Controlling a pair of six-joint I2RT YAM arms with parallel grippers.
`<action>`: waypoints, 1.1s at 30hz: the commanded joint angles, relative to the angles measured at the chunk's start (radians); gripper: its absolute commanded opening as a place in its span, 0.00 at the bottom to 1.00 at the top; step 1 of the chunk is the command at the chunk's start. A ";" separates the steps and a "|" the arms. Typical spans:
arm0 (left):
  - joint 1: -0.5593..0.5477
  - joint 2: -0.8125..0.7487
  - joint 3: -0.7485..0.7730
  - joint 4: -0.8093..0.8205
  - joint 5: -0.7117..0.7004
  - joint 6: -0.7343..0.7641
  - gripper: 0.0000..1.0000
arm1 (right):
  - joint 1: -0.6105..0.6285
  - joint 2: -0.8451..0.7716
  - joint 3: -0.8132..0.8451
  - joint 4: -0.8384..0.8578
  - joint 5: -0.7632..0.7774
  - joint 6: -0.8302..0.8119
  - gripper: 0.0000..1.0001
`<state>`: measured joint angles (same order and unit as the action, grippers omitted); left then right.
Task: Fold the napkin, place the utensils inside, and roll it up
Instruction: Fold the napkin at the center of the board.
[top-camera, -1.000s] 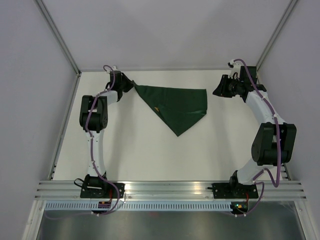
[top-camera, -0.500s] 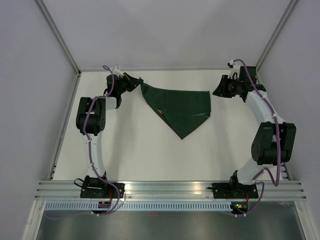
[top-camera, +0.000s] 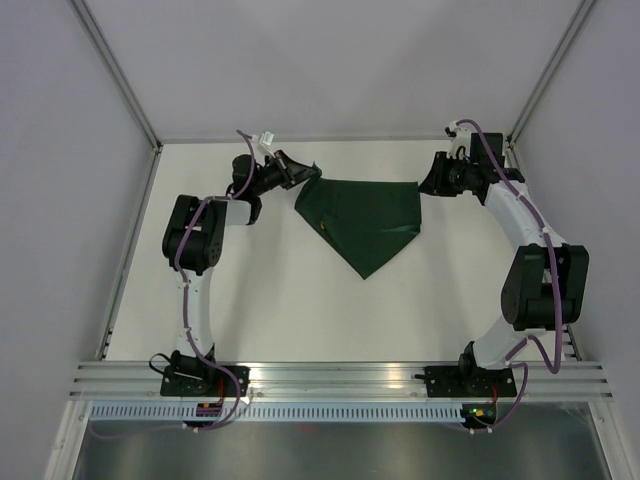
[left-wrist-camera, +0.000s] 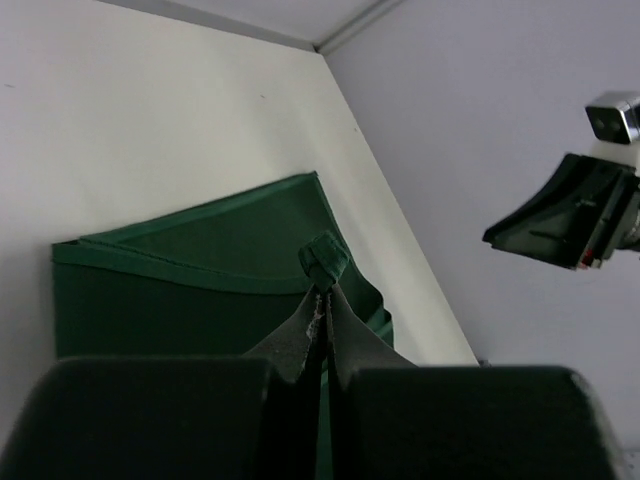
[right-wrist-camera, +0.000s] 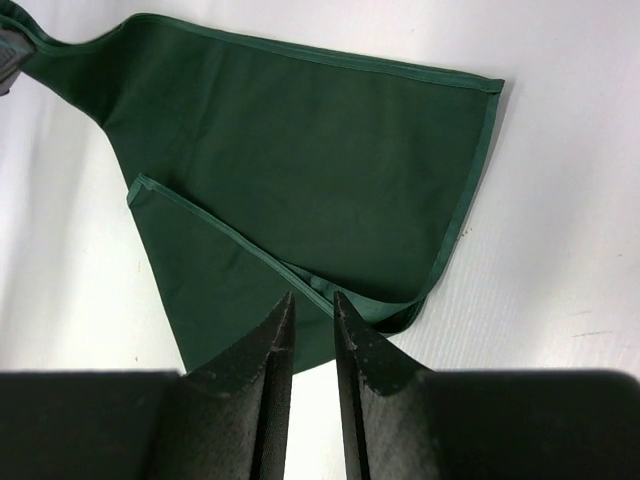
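Observation:
The dark green napkin (top-camera: 362, 218) lies folded into a rough triangle at the back of the table, its point toward me. My left gripper (top-camera: 306, 170) is shut on the napkin's upper left corner (left-wrist-camera: 325, 258), which is lifted off the table. My right gripper (top-camera: 424, 186) hovers at the napkin's right corner. In the right wrist view its jaws (right-wrist-camera: 313, 300) stand a little apart over a folded hem (right-wrist-camera: 300, 285), with nothing between them. A tiny orange speck (top-camera: 320, 224) shows at the napkin's left edge; otherwise the utensils are hidden.
White table (top-camera: 270, 290) with a raised frame rail along the left side (top-camera: 130, 250) and grey walls close behind and to both sides. The right arm's elbow (top-camera: 545, 285) stands near the right edge.
My left gripper has swung right with the napkin's corner, dragging that edge inward. My right gripper has moved left toward the napkin's right corner, and its jaws have narrowed slightly.

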<state>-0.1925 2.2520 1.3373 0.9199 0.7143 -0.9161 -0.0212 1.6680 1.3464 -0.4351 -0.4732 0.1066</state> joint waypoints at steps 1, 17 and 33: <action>-0.030 -0.040 0.008 0.120 0.135 -0.032 0.02 | 0.007 0.001 -0.001 -0.010 0.002 -0.002 0.27; -0.156 -0.123 -0.105 -0.024 0.321 0.154 0.02 | 0.053 -0.002 -0.003 -0.011 0.019 -0.005 0.27; -0.255 -0.172 -0.128 -0.111 0.333 0.246 0.02 | 0.058 -0.011 -0.006 -0.011 0.030 -0.005 0.27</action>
<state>-0.4255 2.1288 1.2160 0.8162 1.0065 -0.7528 0.0353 1.6680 1.3464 -0.4412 -0.4618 0.1001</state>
